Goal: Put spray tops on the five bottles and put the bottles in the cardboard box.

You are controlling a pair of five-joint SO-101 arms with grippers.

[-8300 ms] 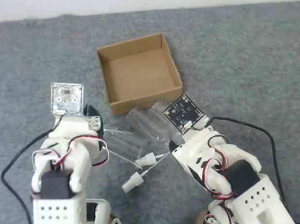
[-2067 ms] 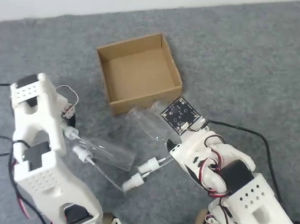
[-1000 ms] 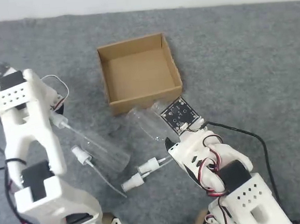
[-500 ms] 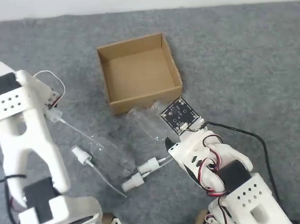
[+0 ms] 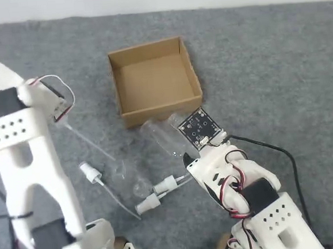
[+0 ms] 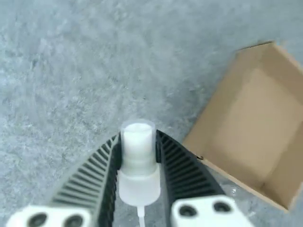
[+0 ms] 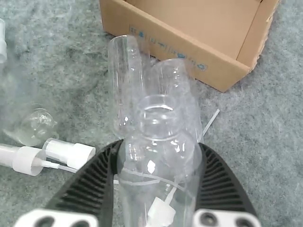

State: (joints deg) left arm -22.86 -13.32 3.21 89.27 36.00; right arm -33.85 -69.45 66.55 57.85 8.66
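Spray top (image 6: 138,161) btwn L jaws; bottle (image 7: 158,156) btwn R jaws, nr box (image 7: 189,56)

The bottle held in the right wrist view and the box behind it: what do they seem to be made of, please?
The bottle looks like clear, glossy plastic, possibly glass: you can see straight through it, and highlights glint on its wall. The box looks like plain brown cardboard, matte, with folded corners.
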